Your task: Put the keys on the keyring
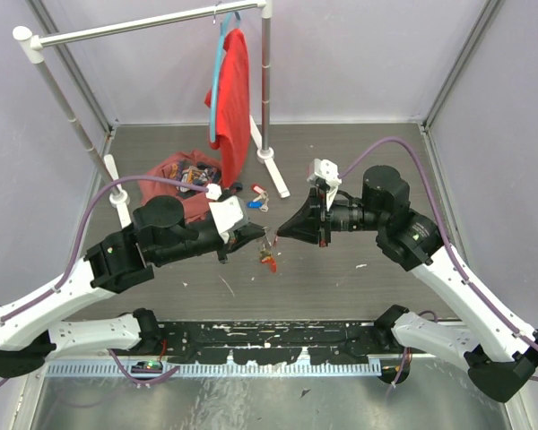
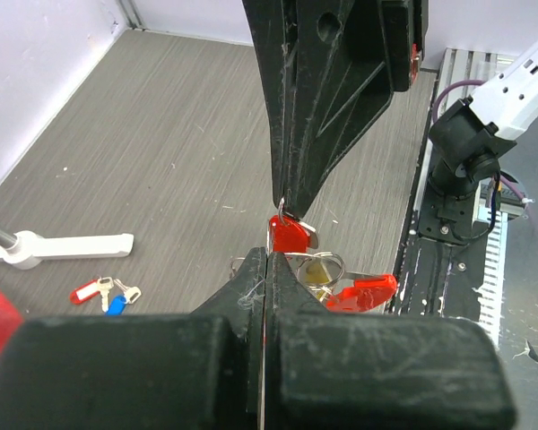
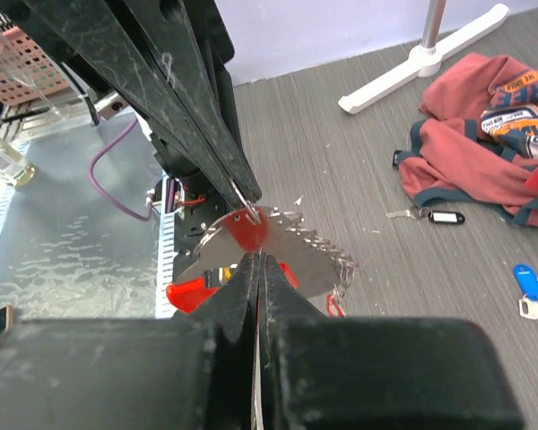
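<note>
My two grippers meet tip to tip over the middle of the table. The left gripper (image 1: 258,235) is shut on a thin wire loop of the keyring (image 3: 248,213). That loop passes through a red-headed key (image 3: 249,231). The right gripper (image 1: 283,235) is shut on that key's lower edge, seen close in the right wrist view (image 3: 255,260). Below the key hang the silver chain (image 3: 327,244), a long red tag (image 2: 363,293) and a small yellow tag (image 2: 318,274). In the left wrist view my own jaws (image 2: 267,256) are pressed together right beside the red key head (image 2: 290,235).
Loose keys with a red tag (image 1: 257,190) and a blue tag (image 1: 255,204) lie behind the grippers. A black-tagged key (image 3: 446,217) lies beside a heap of red clothing (image 1: 184,179). A red shirt on a blue hanger (image 1: 235,98) hangs from the white rack (image 1: 267,90).
</note>
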Tool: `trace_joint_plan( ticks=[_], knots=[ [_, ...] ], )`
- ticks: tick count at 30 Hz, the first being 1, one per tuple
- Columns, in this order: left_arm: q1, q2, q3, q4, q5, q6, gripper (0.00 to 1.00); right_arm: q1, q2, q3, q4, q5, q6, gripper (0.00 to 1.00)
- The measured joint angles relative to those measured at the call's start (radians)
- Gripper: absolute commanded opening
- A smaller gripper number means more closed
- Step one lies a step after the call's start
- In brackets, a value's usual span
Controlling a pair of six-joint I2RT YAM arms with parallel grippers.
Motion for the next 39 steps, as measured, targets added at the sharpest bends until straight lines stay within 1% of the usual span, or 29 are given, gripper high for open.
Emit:
trace_joint_plan(
  ticks=[4,24,31,39],
  knots=[
    [0.0,0.0,0.0,0.0,0.001,0.0,0.0,0.0,0.0,0.0,0.026,-0.007,0.008,0.01],
    [0.0,-0.002,-0.002,0.015,-0.03,-0.041,0.0,0.002,0.005,0.001,0.027,-0.03,0.008,0.01],
    [0.0,0.0,-0.002,0.015,-0.03,-0.048,0.0,0.005,0.005,0.001,0.084,-0.037,0.046,0.01],
    [0.0,0.005,-0.002,0.015,-0.029,-0.049,0.0,0.007,0.014,0.002,0.11,-0.037,0.063,0.01]
  ],
)
